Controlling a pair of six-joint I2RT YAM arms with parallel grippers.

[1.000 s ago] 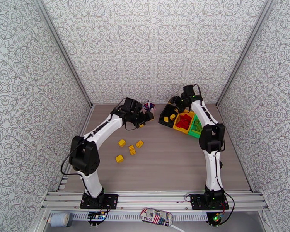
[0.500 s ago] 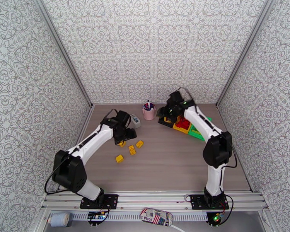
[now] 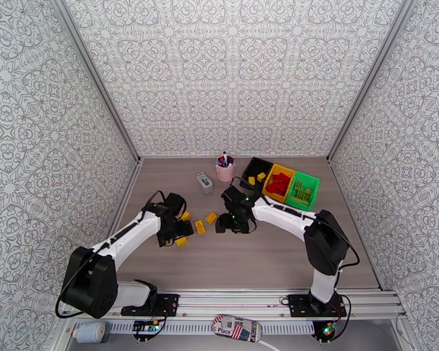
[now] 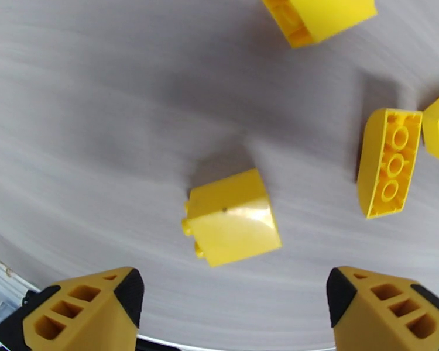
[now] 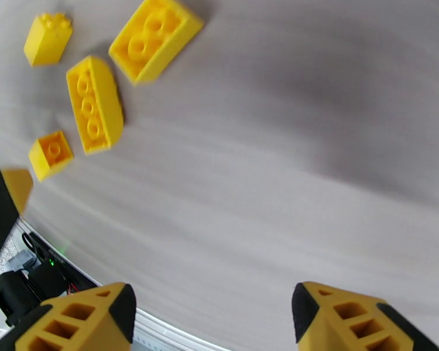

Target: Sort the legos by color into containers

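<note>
Four yellow legos lie mid-frame between left gripper and right gripper, both jaws wide, empty.

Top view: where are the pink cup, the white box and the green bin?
pink cup (image 3: 225, 172), top view, on its side wall.
white box (image 3: 205, 183), top view, on its upper face.
green bin (image 3: 297, 206), top view, on its near wall.

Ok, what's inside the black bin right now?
Two yellow legos lie in the black bin, toward its near end. The rest of its floor looks bare, though its near wall may hide a strip.
</note>
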